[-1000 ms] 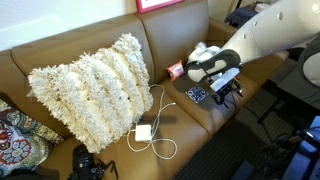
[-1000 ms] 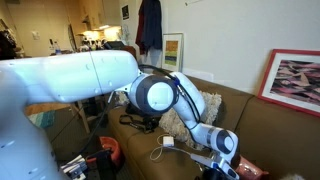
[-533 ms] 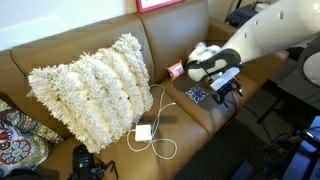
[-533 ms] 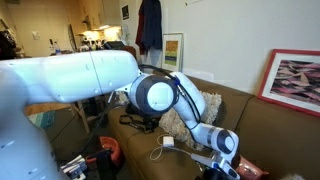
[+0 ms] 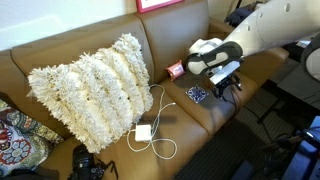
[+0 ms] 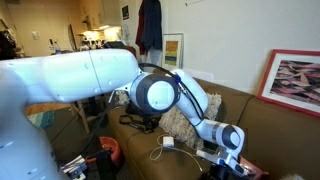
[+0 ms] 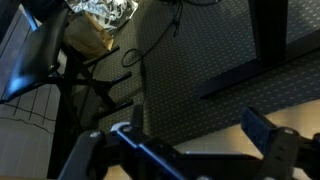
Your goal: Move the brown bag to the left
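Biggest worry for me: I can't actually spot the brown bag in either exterior view. My guess is the arm (image 5: 265, 30) is covering it somewhere past the blue-patterned square (image 5: 196, 94), on the side away from the shaggy pillow (image 5: 90, 85). So a blind descent could easily nab the wrong thing, and that square is the closest candidate. The wrist view doesn't help much, it's looking at carpet and furniture legs, with a tan lump (image 7: 88, 36) up in the corner that I can't say is the bag. Other snag, literally: on the pillow side of the square lie a white charger (image 5: 143, 132) and its looping cable (image 5: 160, 108). If that's the way the bag has to travel, the bag or the fingers could hook the cable and drag the lot along

The pincer (image 5: 228, 86) hangs just beside the square, on the far side from the pillow. In the wrist view its fingers (image 7: 268, 135) are spread wide with nothing between them, touching nothing I can see
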Controlling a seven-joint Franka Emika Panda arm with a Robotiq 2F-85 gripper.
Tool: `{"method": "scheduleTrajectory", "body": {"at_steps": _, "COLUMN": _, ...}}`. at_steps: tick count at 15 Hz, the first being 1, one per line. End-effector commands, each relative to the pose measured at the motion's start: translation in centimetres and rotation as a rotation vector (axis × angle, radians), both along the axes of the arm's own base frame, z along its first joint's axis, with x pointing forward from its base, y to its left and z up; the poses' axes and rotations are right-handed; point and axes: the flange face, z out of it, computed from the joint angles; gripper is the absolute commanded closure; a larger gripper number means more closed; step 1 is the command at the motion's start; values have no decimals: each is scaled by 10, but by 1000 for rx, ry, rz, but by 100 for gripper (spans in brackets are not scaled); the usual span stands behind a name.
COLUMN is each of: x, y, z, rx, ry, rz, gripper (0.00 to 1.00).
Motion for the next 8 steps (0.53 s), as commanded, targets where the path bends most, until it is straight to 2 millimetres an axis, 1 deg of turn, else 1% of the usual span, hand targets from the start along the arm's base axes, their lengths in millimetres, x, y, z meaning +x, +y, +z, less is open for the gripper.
{"method": "scheduleTrajectory", "body": {"at_steps": 1, "x": 13, "y": -3, "z": 14, "rx": 2, "ry": -23, "rz": -8, "gripper": 0}}
{"method": "scheduleTrajectory", "body": {"at_steps": 8, "x": 26, "y": 0, "z": 18, "rx": 6, "ry": -79, "rz": 9, "gripper": 0}}
